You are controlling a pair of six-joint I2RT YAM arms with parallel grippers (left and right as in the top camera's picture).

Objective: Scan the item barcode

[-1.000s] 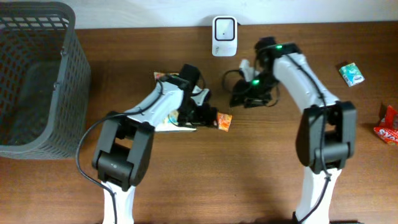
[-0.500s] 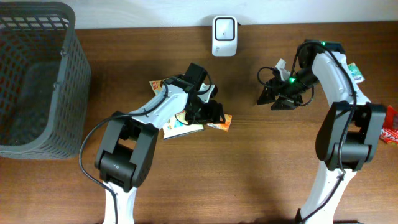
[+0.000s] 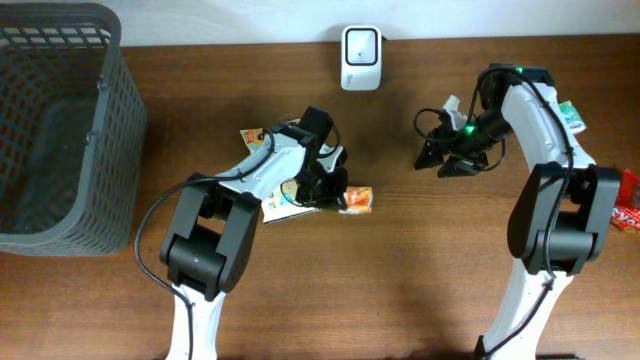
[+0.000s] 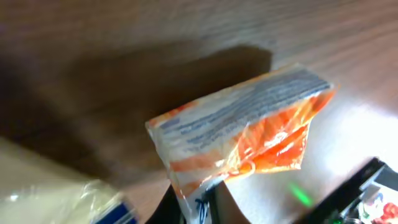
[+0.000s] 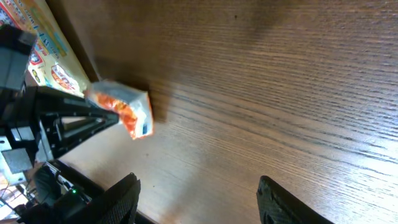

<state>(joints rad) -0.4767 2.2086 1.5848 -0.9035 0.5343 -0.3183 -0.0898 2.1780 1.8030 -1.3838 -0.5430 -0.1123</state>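
Overhead view: orange packet point(image 3: 360, 198) on the table point(image 3: 400, 290), centre, nearer than the scanner point(image 3: 360, 45).
The left jaws pinch its edge, likely to carry its barcode to the scanner; the right jaws stand spread, empty, parked aside.

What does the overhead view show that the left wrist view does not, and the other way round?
Only the overhead view shows the grey basket, the white scanner, the right arm and a red packet at the frame's edge. Only the left wrist view shows the grey printed side of the orange packet close up, its lower corner pinched between the left fingers. Both show the orange packet, a pale flat packet beside it, and the wooden table.
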